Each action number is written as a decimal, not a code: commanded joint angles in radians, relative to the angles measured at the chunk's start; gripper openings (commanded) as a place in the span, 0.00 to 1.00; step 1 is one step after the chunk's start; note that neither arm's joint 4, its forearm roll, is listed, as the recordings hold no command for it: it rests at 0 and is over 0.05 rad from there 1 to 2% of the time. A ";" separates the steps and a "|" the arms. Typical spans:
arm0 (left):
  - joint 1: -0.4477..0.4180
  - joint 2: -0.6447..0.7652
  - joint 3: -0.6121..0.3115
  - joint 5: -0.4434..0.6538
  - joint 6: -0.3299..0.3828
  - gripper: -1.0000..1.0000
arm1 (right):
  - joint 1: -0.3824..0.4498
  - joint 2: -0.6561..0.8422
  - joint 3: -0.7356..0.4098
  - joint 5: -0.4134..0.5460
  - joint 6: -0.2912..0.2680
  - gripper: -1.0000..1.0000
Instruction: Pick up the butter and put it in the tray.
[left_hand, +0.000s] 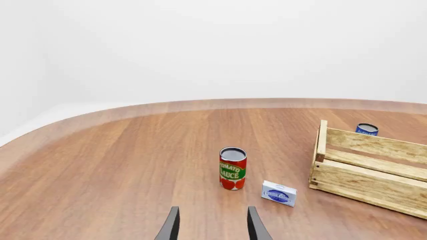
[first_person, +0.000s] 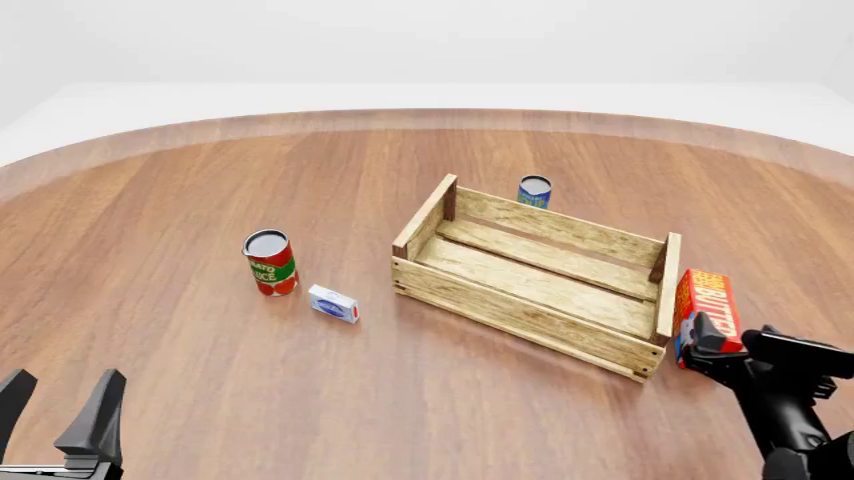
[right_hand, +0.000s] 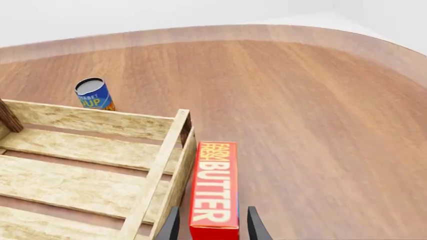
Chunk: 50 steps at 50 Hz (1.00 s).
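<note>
The butter is a red-orange carton with white lettering, standing on the table just outside the right end of the tray. In the right wrist view the butter sits between the two fingers of my right gripper, with a small gap on each side. The right gripper is open and straddles the carton's near end. The tray is a light-wood slatted crate with nothing inside. My left gripper hangs open at the near left, far from both; its open fingers hold nothing.
A red tomato sauce can and a small white-and-blue box stand left of the tray. A blue can stands behind the tray's far wall. The table's curved edge runs along the back.
</note>
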 joint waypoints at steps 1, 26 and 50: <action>0.000 0.000 0.000 0.000 0.000 1.00 | 0.005 0.030 -0.014 0.000 0.012 1.00; 0.000 0.000 0.000 0.000 0.000 1.00 | 0.003 0.083 -0.036 0.000 0.037 1.00; 0.000 0.000 0.000 0.000 0.000 1.00 | 0.013 0.137 -0.056 0.000 0.053 1.00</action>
